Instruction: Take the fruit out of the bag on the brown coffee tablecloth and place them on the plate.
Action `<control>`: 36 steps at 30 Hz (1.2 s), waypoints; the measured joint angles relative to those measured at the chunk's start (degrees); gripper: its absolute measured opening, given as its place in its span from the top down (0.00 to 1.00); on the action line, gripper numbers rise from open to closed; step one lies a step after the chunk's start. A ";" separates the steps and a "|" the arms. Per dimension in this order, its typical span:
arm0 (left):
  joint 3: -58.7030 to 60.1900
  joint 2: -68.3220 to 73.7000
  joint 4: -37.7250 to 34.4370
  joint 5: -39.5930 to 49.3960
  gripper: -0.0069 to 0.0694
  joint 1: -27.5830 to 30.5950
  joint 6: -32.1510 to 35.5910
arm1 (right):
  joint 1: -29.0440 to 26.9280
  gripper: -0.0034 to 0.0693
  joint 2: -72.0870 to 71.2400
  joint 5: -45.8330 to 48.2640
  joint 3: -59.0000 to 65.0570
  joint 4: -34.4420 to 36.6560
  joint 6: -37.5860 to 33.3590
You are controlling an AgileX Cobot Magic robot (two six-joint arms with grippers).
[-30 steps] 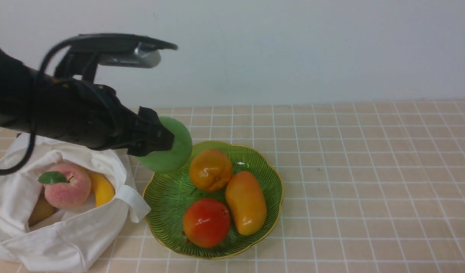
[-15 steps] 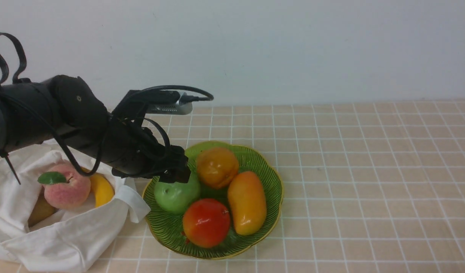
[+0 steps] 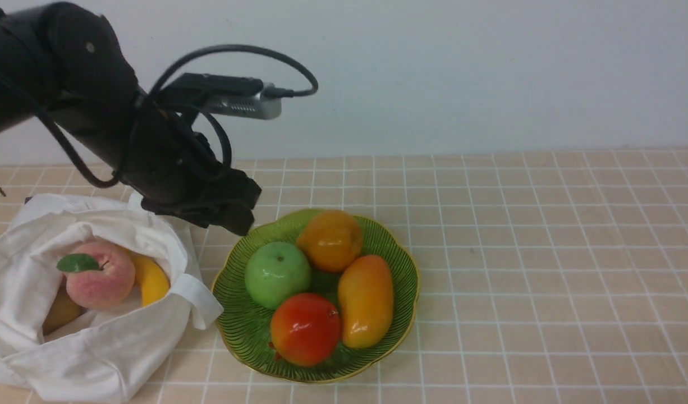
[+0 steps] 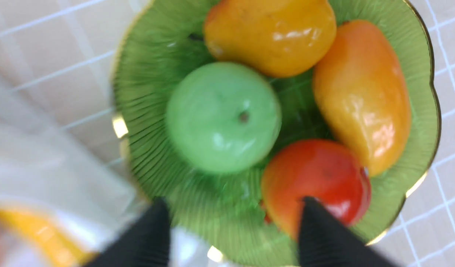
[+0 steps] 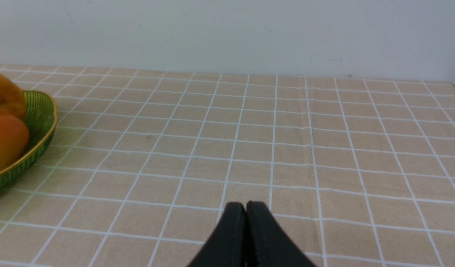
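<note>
The green apple (image 3: 277, 274) lies on the green plate (image 3: 397, 252) with an orange fruit (image 3: 331, 240), a mango-shaped fruit (image 3: 365, 300) and a red fruit (image 3: 305, 329). My left gripper (image 3: 234, 216) is open and empty, raised above the plate's back left edge; in the left wrist view (image 4: 233, 205) the apple (image 4: 223, 116) lies free below it. The white bag (image 3: 97, 348) at the left holds the pink peach (image 3: 100, 275), a yellow fruit (image 3: 151, 279) and a brownish one (image 3: 59, 314). My right gripper (image 5: 246, 207) is shut, out of the front view.
The checked tablecloth (image 3: 546, 252) covers the whole table. A white wall (image 3: 462, 67) stands behind. The bag's strap (image 3: 198, 294) lies against the plate's left rim.
My left gripper lowered the apple onto the plate, let it go, then rose and drew back to the left. The orange fruit was nudged slightly toward the back.
</note>
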 joint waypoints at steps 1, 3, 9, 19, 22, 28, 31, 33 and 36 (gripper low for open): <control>-0.13 -1.71 0.88 0.45 0.68 0.00 -0.27 | 0.00 0.97 0.00 0.00 0.00 0.00 0.00; -0.13 -6.74 1.80 0.86 0.84 0.00 -0.68 | 0.00 0.97 0.00 0.00 0.00 0.00 0.00; 4.24 -25.79 0.24 -3.64 0.92 0.00 -0.77 | 0.00 0.97 0.00 0.00 0.00 0.00 0.00; 29.64 -62.90 -1.56 -22.22 0.92 0.00 -1.02 | 0.00 0.97 0.00 0.00 0.00 0.00 0.00; 35.44 -71.29 -2.50 -25.09 0.92 0.00 -2.25 | 0.00 0.97 0.00 0.00 0.00 0.00 0.00; 43.70 -84.23 -2.81 -25.18 0.92 0.00 -2.34 | 0.00 0.97 0.00 0.00 0.00 0.00 0.00; 45.40 -88.84 -3.42 -22.92 0.92 0.00 -2.31 | 0.00 0.97 0.00 0.00 0.00 0.00 0.00; 45.67 -90.82 -4.26 -21.76 0.92 0.00 -2.31 | 0.00 0.97 0.00 0.00 0.00 0.00 0.00; 45.72 -91.72 -4.75 -21.50 0.92 0.00 -1.88 | 0.00 0.97 0.00 0.00 0.00 0.00 0.00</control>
